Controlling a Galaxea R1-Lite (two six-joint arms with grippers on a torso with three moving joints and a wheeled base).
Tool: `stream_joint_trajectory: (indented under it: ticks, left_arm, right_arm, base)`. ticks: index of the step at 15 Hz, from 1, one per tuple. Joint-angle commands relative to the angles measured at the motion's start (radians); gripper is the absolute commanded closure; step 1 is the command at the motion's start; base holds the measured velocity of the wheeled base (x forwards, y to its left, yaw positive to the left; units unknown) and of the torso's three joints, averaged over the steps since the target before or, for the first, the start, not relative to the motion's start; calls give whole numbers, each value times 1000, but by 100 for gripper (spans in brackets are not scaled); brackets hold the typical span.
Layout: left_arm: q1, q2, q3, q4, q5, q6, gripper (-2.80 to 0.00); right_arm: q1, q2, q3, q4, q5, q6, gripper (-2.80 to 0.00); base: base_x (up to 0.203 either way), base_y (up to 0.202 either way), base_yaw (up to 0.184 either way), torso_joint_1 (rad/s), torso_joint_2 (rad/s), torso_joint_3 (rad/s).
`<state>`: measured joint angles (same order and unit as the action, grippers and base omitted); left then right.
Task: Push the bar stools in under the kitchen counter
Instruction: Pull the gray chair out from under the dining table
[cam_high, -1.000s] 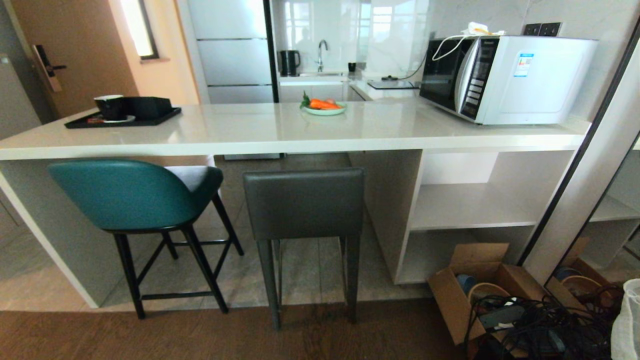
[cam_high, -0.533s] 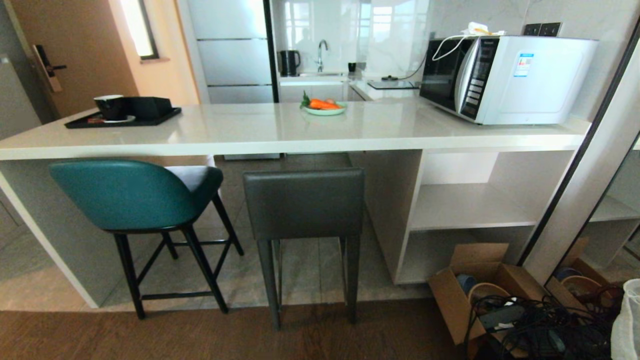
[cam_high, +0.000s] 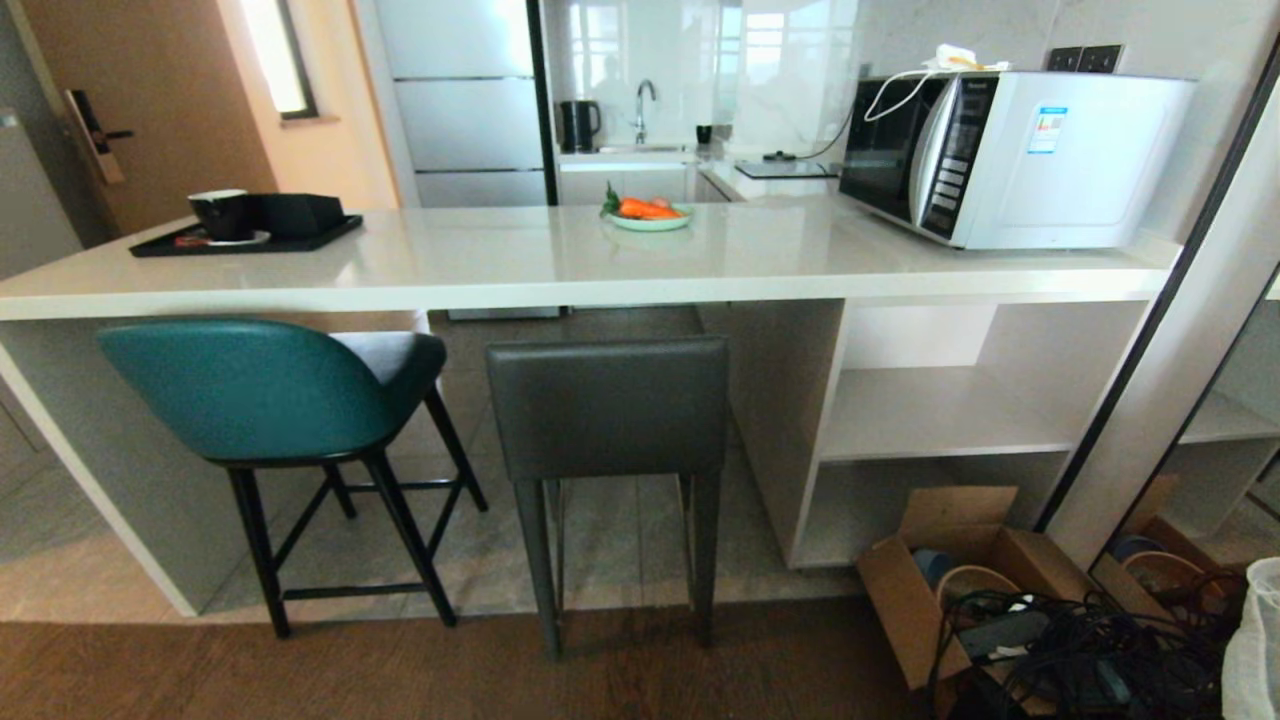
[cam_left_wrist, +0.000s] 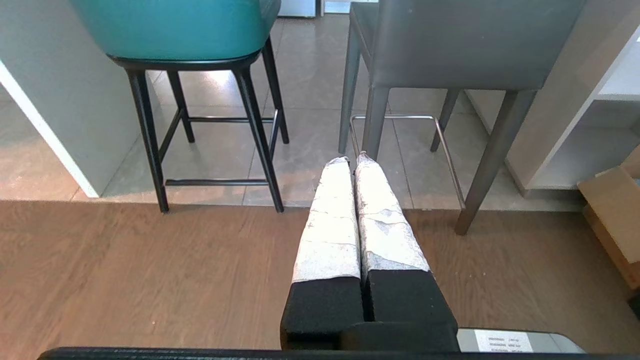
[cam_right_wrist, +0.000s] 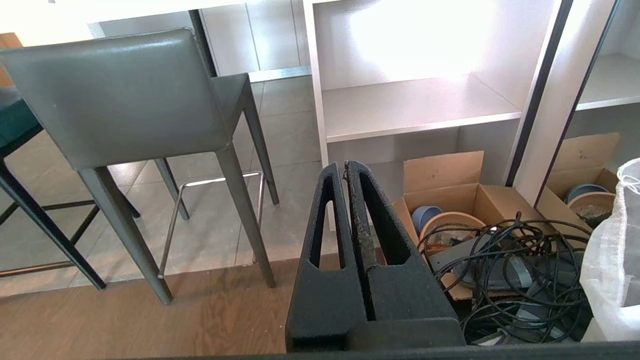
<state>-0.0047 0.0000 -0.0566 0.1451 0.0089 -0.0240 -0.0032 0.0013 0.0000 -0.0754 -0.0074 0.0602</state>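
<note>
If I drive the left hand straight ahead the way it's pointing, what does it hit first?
Probably the grey stool. The left hand, shut and empty, points at that stool's left-hand legs, towards its metal footrest. The teal stool stands off to one side. Depth is hard to judge.

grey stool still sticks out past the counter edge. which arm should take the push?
Probably right. The right gripper hangs beside the grey stool, whose backrest is close in its wrist view. The left gripper sits between the teal stool and the grey one. Both are shut and touch nothing.
</note>
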Motion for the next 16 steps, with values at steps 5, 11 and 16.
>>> stream_joint_trajectory:
  ticks: [5, 11, 16]
  left_arm:
    - [0, 2, 0, 1, 0, -1, 0]
    - [0, 2, 0, 1, 0, -1, 0]
    - [0, 2, 0, 1, 0, -1, 0]
  right_arm:
    - [0, 0, 28, -1, 0, 0, 0]
    - [0, 0, 28, -1, 0, 1, 0]
    - [0, 0, 28, -1, 0, 0, 0]
  base:
    - [0, 0, 0, 0, 0, 0]
    - [0, 0, 0, 0, 0, 0]
    - [0, 0, 0, 0, 0, 0]
